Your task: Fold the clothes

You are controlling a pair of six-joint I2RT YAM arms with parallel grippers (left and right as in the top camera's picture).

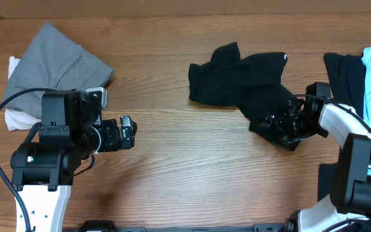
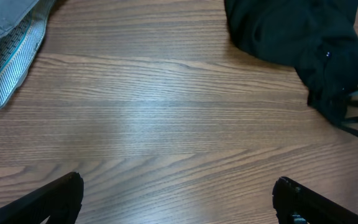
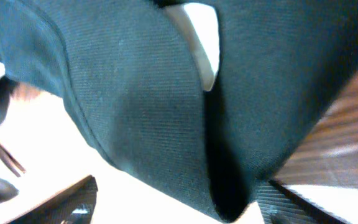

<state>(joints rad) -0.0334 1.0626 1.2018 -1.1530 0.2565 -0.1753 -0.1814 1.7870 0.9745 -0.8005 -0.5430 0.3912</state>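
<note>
Found T-shirt [image 1: 237,80] crumpled right of centre on table [image 1: 172,167]. Noted right gripper [image 1: 281,126] at its near right edge, with a fold of cloth between the fingers [image 3: 67,202]; cannot tell whether clamped. Noted left gripper [image 1: 129,133] released, jaws wide, over table, well apart from T-shirt.

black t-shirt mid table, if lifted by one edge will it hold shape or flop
Likely floppy: the black T-shirt lies crumpled in soft folds on the table, so a lifted edge would probably drape and trail. Probably light: the right wrist view shows thin knit cloth. Pushed, it would likely bunch rather than slide whole.
</note>
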